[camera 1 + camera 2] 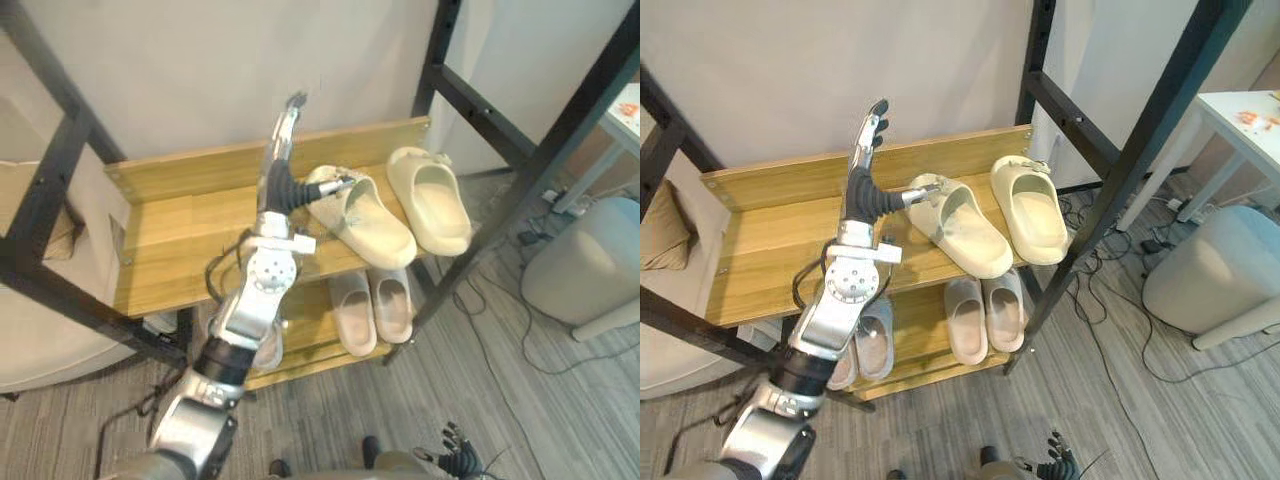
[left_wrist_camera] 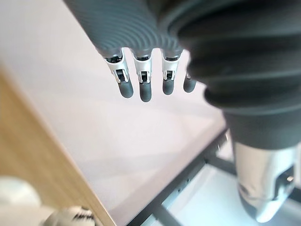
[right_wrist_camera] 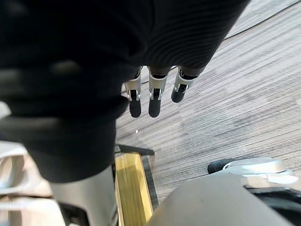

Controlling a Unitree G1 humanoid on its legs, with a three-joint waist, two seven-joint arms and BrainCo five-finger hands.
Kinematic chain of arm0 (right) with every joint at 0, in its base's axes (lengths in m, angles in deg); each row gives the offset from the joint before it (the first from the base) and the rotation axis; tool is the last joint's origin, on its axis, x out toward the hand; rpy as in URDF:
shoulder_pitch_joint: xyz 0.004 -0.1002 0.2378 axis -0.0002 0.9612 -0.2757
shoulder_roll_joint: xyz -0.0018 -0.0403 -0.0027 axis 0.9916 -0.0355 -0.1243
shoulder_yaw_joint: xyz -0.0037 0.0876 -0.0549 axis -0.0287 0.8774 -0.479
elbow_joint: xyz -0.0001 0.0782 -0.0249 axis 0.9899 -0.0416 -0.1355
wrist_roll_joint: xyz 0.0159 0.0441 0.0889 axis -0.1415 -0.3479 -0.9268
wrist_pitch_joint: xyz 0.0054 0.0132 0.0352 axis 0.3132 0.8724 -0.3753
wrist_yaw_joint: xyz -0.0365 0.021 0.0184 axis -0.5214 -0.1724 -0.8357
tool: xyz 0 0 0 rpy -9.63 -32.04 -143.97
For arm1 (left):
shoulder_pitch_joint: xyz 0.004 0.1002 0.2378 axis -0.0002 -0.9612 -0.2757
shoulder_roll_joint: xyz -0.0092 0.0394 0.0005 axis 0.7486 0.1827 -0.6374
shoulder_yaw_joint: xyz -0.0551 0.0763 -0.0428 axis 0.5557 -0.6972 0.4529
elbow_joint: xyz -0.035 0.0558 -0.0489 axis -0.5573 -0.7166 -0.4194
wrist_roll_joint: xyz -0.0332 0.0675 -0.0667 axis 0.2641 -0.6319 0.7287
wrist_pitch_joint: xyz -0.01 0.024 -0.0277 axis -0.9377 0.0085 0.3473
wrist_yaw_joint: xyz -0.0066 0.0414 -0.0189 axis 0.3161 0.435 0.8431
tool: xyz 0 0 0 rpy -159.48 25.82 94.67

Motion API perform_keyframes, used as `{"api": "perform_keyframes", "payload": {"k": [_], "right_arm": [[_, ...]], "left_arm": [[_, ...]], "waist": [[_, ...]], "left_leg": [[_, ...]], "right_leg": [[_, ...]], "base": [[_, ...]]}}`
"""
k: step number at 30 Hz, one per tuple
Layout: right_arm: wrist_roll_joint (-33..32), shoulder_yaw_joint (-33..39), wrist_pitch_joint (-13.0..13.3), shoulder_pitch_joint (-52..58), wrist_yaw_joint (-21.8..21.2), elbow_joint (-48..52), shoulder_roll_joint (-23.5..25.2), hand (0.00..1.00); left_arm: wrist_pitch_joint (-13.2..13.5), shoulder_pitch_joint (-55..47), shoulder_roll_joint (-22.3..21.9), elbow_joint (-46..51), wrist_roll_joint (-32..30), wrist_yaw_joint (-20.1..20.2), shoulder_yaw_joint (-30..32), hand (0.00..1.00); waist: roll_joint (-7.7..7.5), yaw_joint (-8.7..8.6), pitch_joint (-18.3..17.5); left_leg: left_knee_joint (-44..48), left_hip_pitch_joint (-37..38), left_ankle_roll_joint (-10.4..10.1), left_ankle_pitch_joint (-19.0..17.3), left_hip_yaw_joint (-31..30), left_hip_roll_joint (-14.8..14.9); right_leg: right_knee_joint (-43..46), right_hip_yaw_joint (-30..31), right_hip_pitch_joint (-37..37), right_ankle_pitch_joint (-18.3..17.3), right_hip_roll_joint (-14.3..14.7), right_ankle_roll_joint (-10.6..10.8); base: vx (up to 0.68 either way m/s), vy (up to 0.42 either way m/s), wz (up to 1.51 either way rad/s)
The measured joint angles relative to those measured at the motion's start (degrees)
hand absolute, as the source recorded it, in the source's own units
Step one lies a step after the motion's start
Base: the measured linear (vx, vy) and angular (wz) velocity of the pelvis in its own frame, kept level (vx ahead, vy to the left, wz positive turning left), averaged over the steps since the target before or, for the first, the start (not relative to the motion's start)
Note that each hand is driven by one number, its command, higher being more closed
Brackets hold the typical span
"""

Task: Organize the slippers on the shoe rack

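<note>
Left hand: fingers straight, thumb spread out toward one slipper's toe.
Cream slippers: on the upper shelf, right half; we see the left one's heel at the near edge.
Open room: bare wood on the left.
Right hand: low, fingers relaxed.

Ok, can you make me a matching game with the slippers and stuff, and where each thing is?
Things
1. cream slippers
2. pinkish slippers
3. left hand
4. round grey seat

Places
A. on the floor, off to the right
B. on the top shelf
C. raised over the top shelf, fingers straight
D. on the bottom shelf

Pairs: 1-B, 2-D, 3-C, 4-A
</note>
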Motion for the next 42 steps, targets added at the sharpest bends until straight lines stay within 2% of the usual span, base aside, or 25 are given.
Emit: {"api": "perform_keyframes", "payload": {"k": [6,9,13,19,42], "right_arm": [[0.09,-0.04,-0.42,-0.03,0.07,-0.95,-0.15,0.00],[0.09,-0.05,-0.88,-0.11,0.18,-1.83,-0.25,0.00],[0.37,-0.25,-1.23,-0.11,0.43,-2.55,-0.28,0.00],[0.38,-1.12,-1.33,-0.09,1.06,-3.01,-0.21,0.00],[0.30,-1.61,-1.31,-0.14,2.16,-3.80,-0.45,0.00]], "left_arm": [[1.13,-5.21,-4.51,1.36,11.92,0.40,-1.97,0.00],[1.16,-6.31,-5.47,1.38,16.33,2.79,-4.14,0.00],[1.15,-7.93,-6.49,1.32,20.42,4.60,-6.11,0.00],[1.07,-7.93,-7.73,-1.01,22.60,5.42,-8.67,0.00],[-1.53,-8.30,-8.58,-10.73,22.93,5.61,-10.54,0.00]], "waist": [[-0.14,0.88,-0.56],[-0.42,1.75,-1.11],[-0.60,1.91,-2.45],[-1.35,1.92,-3.07],[-1.46,1.78,-3.93]], "left_leg": [[0.22,0.01,0.15,0.15,-1.72,-0.23],[0.22,-0.03,0.29,0.26,-2.59,-0.46],[0.07,-0.17,0.58,0.48,-3.34,-0.99],[0.00,-0.09,0.97,0.90,-4.51,-1.35],[-1.09,0.03,1.05,1.24,-3.27,-1.48]], "right_leg": [[-0.12,-2.20,1.30,-0.39,-0.58,0.32],[-0.16,-3.01,1.66,-0.47,-0.90,0.42],[-0.14,-3.57,1.79,-0.55,-1.39,0.55],[-0.04,-4.92,2.78,-0.70,-1.89,0.78],[0.09,-4.53,2.10,-0.80,-2.03,0.93]], "base": [[-0.01,-0.004,0.18],[0.00,0.002,0.15],[-0.01,0.011,0.09],[-0.03,0.003,0.11],[0.00,0.000,-0.01]]}}
